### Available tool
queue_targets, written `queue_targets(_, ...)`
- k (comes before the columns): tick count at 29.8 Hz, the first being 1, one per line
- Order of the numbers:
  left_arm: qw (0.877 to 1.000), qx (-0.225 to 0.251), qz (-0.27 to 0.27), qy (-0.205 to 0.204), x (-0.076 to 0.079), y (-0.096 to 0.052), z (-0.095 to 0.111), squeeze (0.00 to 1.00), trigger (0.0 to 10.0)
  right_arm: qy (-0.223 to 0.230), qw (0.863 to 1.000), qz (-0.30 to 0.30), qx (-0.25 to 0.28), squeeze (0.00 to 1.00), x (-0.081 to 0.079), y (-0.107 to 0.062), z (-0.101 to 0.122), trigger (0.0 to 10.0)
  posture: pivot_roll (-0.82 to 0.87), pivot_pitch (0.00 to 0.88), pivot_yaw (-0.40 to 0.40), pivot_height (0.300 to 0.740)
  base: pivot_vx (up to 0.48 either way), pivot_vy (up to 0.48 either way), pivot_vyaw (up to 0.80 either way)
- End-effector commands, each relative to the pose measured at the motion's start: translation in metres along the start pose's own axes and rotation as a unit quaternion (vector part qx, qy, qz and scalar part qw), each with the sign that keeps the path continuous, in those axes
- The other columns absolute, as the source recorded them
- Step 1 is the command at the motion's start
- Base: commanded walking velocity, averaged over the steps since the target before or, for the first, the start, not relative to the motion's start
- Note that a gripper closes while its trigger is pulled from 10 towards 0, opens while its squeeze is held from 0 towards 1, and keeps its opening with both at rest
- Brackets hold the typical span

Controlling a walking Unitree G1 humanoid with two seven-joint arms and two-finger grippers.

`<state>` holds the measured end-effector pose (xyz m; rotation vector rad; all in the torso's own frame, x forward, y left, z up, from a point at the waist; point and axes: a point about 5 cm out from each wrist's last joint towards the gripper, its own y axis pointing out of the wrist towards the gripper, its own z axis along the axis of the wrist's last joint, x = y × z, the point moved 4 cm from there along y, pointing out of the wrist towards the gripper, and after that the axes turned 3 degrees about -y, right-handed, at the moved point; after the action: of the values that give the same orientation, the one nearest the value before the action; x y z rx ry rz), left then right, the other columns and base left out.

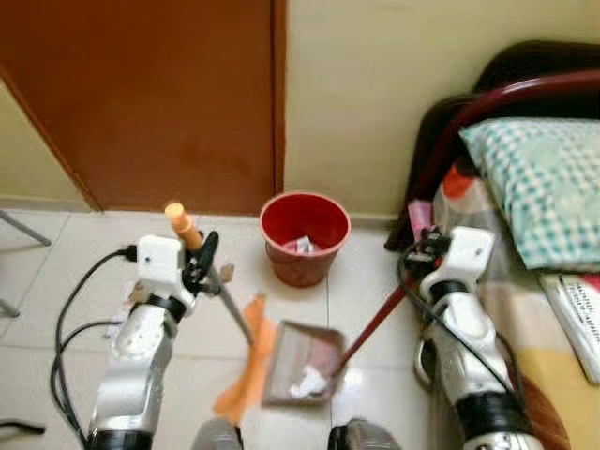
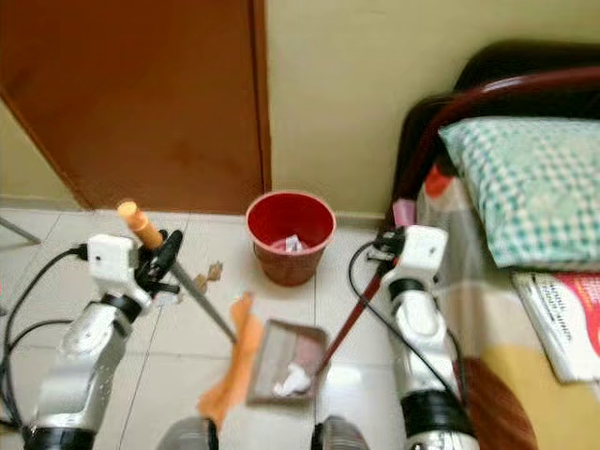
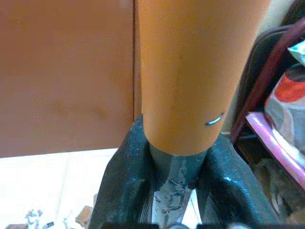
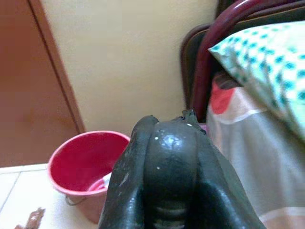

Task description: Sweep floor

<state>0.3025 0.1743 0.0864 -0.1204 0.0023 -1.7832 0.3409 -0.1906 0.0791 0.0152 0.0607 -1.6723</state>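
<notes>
My left gripper (image 1: 202, 261) is shut on the broom's grey shaft just below its orange grip (image 3: 190, 71). The orange bristles (image 1: 246, 370) rest on the tile against the left edge of the dustpan (image 1: 281, 352). My right gripper (image 1: 422, 251) is shut on the top of the dustpan's dark red handle (image 1: 375, 323), which slants down to the pan. A crumpled white paper (image 1: 307, 382) lies inside the pan. In the right wrist view, black fingers (image 4: 128, 191) wrap the handle's rounded end (image 4: 171, 162).
A red bin (image 1: 305, 234) holding paper scraps stands against the wall just beyond the dustpan. A brown door (image 1: 159, 94) is at the back left. A bed with a checked pillow (image 1: 539, 178) and dark red frame (image 1: 469, 122) is on the right. Small debris (image 1: 226, 272) lies on the tile.
</notes>
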Motion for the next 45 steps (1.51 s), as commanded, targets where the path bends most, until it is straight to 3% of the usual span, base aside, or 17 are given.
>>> queue_targets(1, 0.999, -0.032, 0.034, 0.008, -0.015, -0.012, -0.015, 0.0, 10.0, 0.015, 1.0, 0.0, 0.02, 0.0, -0.003, 0.002, 0.013, 10.0, 0.04, 0.091, -0.042, 0.74, 0.0, 0.0, 0.0)
queue_targets(5, 0.998, -0.038, 0.054, 0.016, -0.02, -0.017, -0.018, 0.0, 10.0, 0.025, 0.999, -0.002, 0.032, 0.0, -0.004, 0.006, 0.022, 10.0, 0.04, 0.082, -0.042, 0.74, 0.0, 0.0, 0.0)
queue_targets(9, 0.992, -0.04, 0.113, 0.04, -0.033, -0.019, -0.021, 0.0, 10.0, 0.052, 0.997, -0.001, 0.048, 0.0, -0.01, 0.015, 0.038, 10.0, 0.04, 0.08, -0.042, 0.74, 0.0, 0.0, 0.0)
queue_targets(18, 0.984, -0.057, 0.16, 0.047, -0.039, -0.021, -0.03, 0.0, 10.0, 0.103, 0.986, 0.046, 0.123, 0.0, -0.04, 0.05, 0.114, 10.0, 0.03, 0.077, -0.042, 0.74, 0.0, 0.0, 0.0)
queue_targets(19, 0.984, -0.057, 0.16, 0.047, -0.039, -0.021, -0.03, 0.0, 10.0, 0.103, 0.986, 0.046, 0.123, 0.0, -0.04, 0.05, 0.114, 10.0, 0.03, 0.077, -0.042, 0.74, 0.0, 0.0, 0.0)
queue_targets(22, 0.982, -0.061, 0.172, 0.039, -0.042, -0.022, -0.032, 0.0, 10.0, 0.115, 0.979, 0.065, 0.155, 0.0, -0.05, 0.059, 0.146, 10.0, 0.03, 0.079, -0.049, 0.74, 0.0, 0.0, 0.0)
queue_targets(25, 0.982, -0.061, 0.173, 0.038, -0.042, -0.022, -0.032, 0.0, 10.0, 0.119, 0.977, 0.067, 0.161, 0.0, -0.051, 0.061, 0.153, 10.0, 0.03, 0.079, -0.049, 0.74, 0.0, 0.0, 0.0)
queue_targets(27, 0.981, -0.061, 0.179, 0.032, -0.04, -0.021, -0.033, 0.0, 10.0, 0.129, 0.969, 0.082, 0.195, 0.0, -0.061, 0.065, 0.186, 10.0, 0.03, 0.08, -0.055, 0.74, 0.0, 0.0, 0.0)
queue_targets(32, 0.982, -0.062, 0.176, 0.026, -0.036, -0.02, -0.035, 0.0, 10.0, 0.135, 0.962, 0.087, 0.223, 0.0, -0.064, 0.068, 0.212, 10.0, 0.03, 0.082, -0.057, 0.74, 0.0, 0.0, 0.0)
queue_targets(33, 0.983, -0.062, 0.172, 0.022, -0.034, -0.018, -0.036, 0.0, 10.0, 0.123, 0.957, 0.086, 0.249, 0.0, -0.063, 0.068, 0.227, 10.0, 0.03, 0.082, -0.059, 0.74, 0.0, 0.0, 0.0)
queue_targets(36, 0.984, -0.062, 0.168, 0.018, -0.032, -0.017, -0.036, 0.0, 10.0, 0.105, 0.952, 0.087, 0.275, 0.0, -0.062, 0.067, 0.242, 10.0, 0.03, 0.082, -0.061, 0.74, 0.0, 0.0, 0.0)
queue_targets(38, 0.985, -0.062, 0.163, 0.015, -0.029, -0.015, -0.037, 0.0, 10.0, 0.057, 0.939, 0.099, 0.324, 0.0, -0.069, 0.062, 0.266, 10.0, 0.03, 0.081, -0.068, 0.74, 0.0, 0.0, 0.0)
queue_targets(39, 0.985, -0.062, 0.159, 0.012, -0.027, -0.014, -0.037, 0.0, 10.0, 0.013, 0.926, 0.117, 0.36, 0.0, -0.08, 0.055, 0.282, 10.0, 0.02, 0.08, -0.07, 0.74, 0.0, 0.0, 0.0)
queue_targets(43, 0.986, -0.062, 0.157, 0.01, -0.026, -0.013, -0.037, 0.0, 10.0, -0.041, 0.909, 0.142, 0.391, 0.0, -0.098, 0.048, 0.291, 10.0, 0.02, 0.078, -0.075, 0.74, 0.0, 0.0, 0.0)
queue_targets(44, 0.986, -0.063, 0.156, 0.006, -0.025, -0.013, -0.038, 0.0, 10.0, -0.071, 0.899, 0.154, 0.404, 0.0, -0.109, 0.045, 0.291, 10.0, 0.03, 0.079, -0.076, 0.74, 0.0, 0.0, 0.0)
queue_targets(45, 0.986, -0.063, 0.156, 0.006, -0.025, -0.013, -0.038, 0.0, 10.0, -0.071, 0.899, 0.154, 0.404, 0.0, -0.109, 0.045, 0.291, 10.0, 0.03, 0.079, -0.076, 0.74, 0.0, 0.0, 0.0)
